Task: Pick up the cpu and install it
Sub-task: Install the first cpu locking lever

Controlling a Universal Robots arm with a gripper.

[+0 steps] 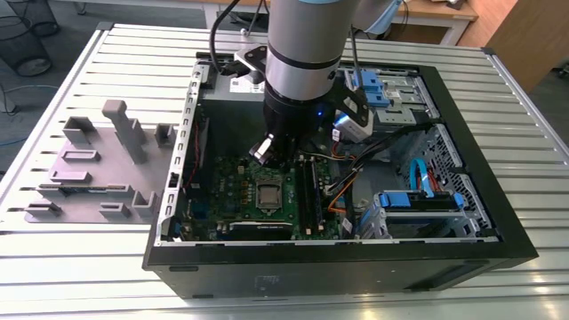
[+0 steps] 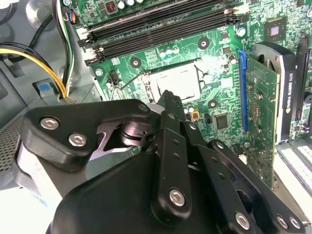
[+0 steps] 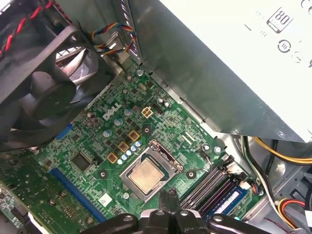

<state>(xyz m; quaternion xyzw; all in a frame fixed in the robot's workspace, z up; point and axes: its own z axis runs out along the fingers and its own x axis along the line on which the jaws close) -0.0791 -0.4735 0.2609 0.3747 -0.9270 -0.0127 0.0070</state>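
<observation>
The cpu (image 3: pixel 145 176) lies flat in its socket on the green motherboard (image 3: pixel 97 146), its dull silver top facing up, with the metal socket frame (image 3: pixel 163 152) around it. In the exterior view it sits inside the open computer case (image 1: pixel 356 267), at about 6 o'clock from the arm's lower end and just beside the black memory slots (image 1: pixel 307 190), which lie at its 3 o'clock.

The fingers (image 3: pixel 164 197) hang just above the board, near the chip's edge. They look drawn together with nothing between them, and I see no contact with the chip.

The cpu is probably light, thin and rigid, with a smooth metal top that could slip under a weak hold. Its underside contacts and the socket below it are likely delicate, so it should go down level and without force. The safest hold would be on two opposite edges of the pale rim, never on the face or underside.

White lettering is printed on the motherboard near the fan (image 3: pixel 44 92). The pale power supply (image 3: pixel 219 58) carries a label with marks. The graphics card (image 2: pixel 263 97) in the second wrist view has print along its shroud. Faint engraving may mark the cpu's top, but it is too fine to make out.

Grey plastic blocks (image 1: pixel 98 173) stand on the slatted surface (image 1: pixel 133 67) at the case's 9 o'clock.
</observation>
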